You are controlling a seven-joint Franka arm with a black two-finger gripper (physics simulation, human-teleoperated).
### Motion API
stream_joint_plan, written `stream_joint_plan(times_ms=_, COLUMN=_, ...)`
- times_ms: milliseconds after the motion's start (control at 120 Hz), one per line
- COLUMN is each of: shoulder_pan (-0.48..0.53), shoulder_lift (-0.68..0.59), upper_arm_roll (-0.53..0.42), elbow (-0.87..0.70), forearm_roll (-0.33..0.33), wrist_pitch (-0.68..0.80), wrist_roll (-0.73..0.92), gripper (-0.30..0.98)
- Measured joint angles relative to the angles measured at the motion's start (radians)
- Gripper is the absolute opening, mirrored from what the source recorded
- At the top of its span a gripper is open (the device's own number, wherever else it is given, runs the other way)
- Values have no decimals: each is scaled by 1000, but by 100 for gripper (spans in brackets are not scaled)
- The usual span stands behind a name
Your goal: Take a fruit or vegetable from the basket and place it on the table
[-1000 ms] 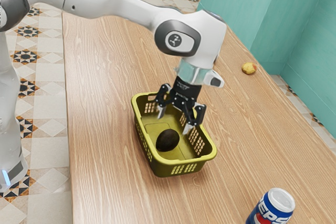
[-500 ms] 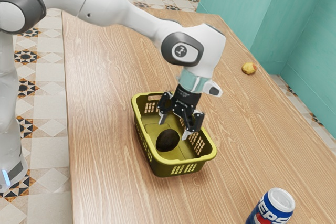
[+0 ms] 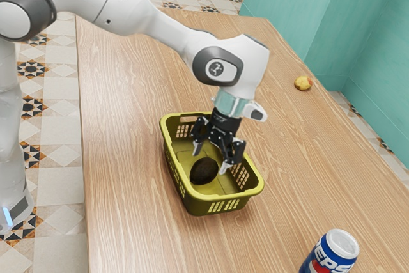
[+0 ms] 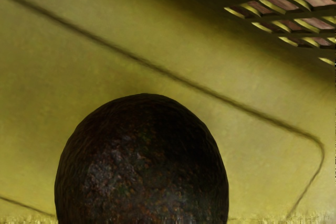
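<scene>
My gripper [image 3: 209, 159] points down inside the yellow-green basket [image 3: 257, 189], its two fingers spread wide apart. A dark, rough-skinned avocado [image 3: 204, 171] lies on the basket floor, close below the fingertips, and nothing is clamped between them. In the wrist view the avocado [image 4: 142, 166] is large and near, just under the hand, with the basket's floor [image 4: 252, 87] around it. The basket stands on the wooden table [image 3: 128, 158].
A Pepsi can [image 3: 331, 252] stands near the exterior view's lower right. A small yellow-red fruit [image 3: 303, 83] lies by the table's far edge. The basket's slotted walls rise around the fingers.
My hand has come down lower into the basket and shifted slightly toward the exterior view's left. The fingers have stayed apart, and the avocado and basket have not moved.
</scene>
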Motion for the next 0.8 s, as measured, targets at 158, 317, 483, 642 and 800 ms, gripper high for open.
stream_joint_plan(times_ms=158, shoulder_pan=-20, shoulder_lift=-24, upper_arm_roll=0, elbow=-29, forearm_roll=-4, wrist_pitch=20, wrist_roll=10, gripper=69)
stream_joint_plan(times_ms=317, shoulder_pan=-44, shoulder_lift=-7, upper_arm_roll=2, elbow=-40, forearm_roll=-14, wrist_pitch=38, wrist_roll=19, gripper=70)
stream_joint_plan(times_ms=483, shoulder_pan=-85, shoulder_lift=-7, upper_arm_roll=28, elbow=-46, forearm_roll=-19, wrist_pitch=56, wrist_roll=27, gripper=69)
stream_joint_plan(times_ms=642, shoulder_pan=-96, shoulder_lift=3, upper_arm_roll=37, elbow=-72, forearm_roll=-34, wrist_pitch=69, wrist_roll=32, gripper=69)
stream_joint_plan(times_ms=800, shoulder_pan=-70, shoulder_lift=4, upper_arm_roll=38, elbow=-76, forearm_roll=-40, wrist_pitch=81, wrist_roll=35, gripper=54)
